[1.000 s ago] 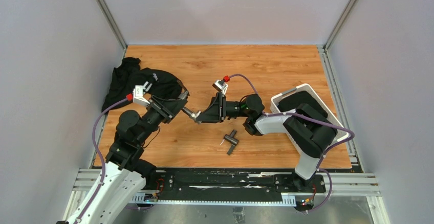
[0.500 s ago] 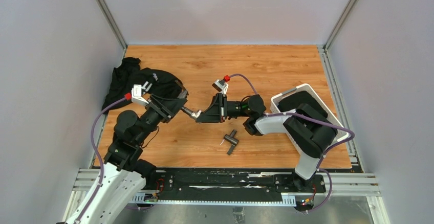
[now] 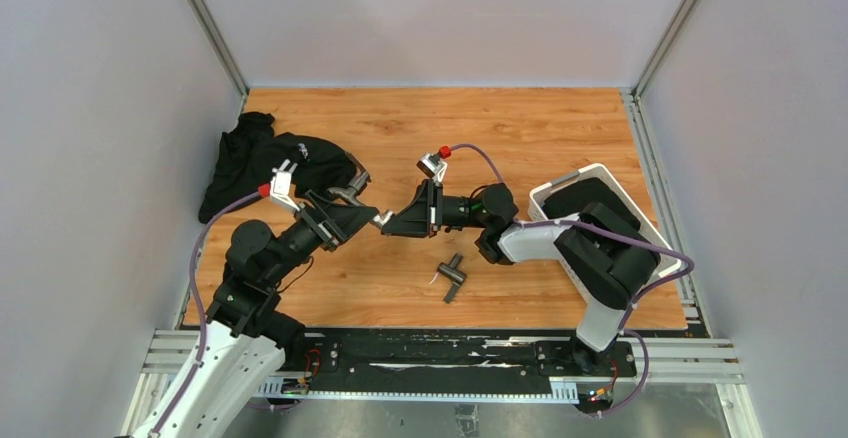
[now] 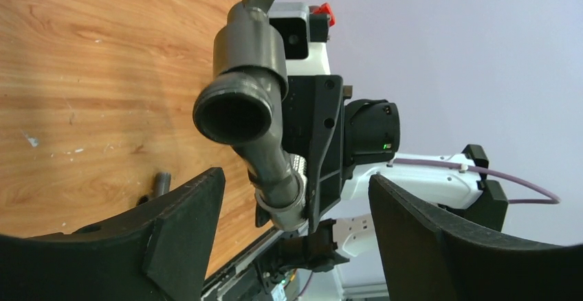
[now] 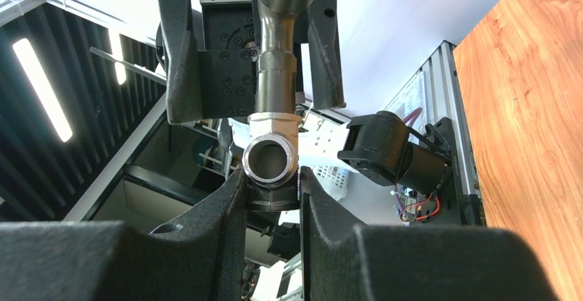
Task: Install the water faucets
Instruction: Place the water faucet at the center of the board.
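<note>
- One faucet (image 5: 275, 95) hangs above the table (image 3: 560, 138), clamped in the closed right pincer (image 5: 272, 201).
- Wide open, the left pincer (image 4: 295, 201) flanks that faucet, fingers (image 4: 185, 222) clear of it.

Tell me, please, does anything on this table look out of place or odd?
A crumpled black garment lies at the left side of the table, odd among plumbing parts. One faucet piece lies loose on the wood, held by nothing.
</note>
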`<state>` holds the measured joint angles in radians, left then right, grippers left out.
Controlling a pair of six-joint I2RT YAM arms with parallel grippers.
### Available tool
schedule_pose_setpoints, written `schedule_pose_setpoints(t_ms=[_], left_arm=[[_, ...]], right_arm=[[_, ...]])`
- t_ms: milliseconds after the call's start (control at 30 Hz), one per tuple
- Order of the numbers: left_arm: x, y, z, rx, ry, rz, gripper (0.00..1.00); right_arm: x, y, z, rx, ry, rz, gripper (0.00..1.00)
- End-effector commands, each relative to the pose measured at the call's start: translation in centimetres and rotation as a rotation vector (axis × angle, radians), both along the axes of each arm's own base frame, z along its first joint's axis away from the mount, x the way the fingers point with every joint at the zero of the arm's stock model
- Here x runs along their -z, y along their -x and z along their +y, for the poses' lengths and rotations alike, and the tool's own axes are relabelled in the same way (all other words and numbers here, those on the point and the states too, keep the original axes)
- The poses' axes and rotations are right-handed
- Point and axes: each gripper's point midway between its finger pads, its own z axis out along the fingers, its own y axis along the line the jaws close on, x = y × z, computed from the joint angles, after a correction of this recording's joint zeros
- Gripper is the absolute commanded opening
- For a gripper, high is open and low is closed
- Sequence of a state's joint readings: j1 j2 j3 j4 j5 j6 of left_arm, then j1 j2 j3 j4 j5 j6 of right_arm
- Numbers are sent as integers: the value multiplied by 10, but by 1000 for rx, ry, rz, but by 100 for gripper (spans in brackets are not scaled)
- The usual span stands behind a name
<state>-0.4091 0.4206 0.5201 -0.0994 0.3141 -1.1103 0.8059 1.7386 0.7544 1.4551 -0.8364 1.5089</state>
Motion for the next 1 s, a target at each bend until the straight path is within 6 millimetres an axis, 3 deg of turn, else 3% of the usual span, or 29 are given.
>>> schedule_pose_setpoints(t_ms=[0,333,567,700,833,933,967], left_arm=[[-2,7,-6,48,36,-13,77],[-1,5,-10,71,13,-11,72],[10,4,-14,96,-37,31,50],[7,3,-11,77,-18,15,46],[10,3,-11,79,-25,29,26],[12,3,-10,69,-28,39,1],[13,2,-9,62,-36,43,0]], right_arm=[[-16,-12,-1,39,-71,-47,0],[-16,-11,2,9,-73,-50,0],[-19,-9,2,-10,-77,-63,0],[-16,-8,2,-11,-67,-60,0],[-16,-7,1,-11,-65,-58,0],[-16,-8,0,8,-60,-54,0],[-13,-10,0,22,-44,-44,0]])
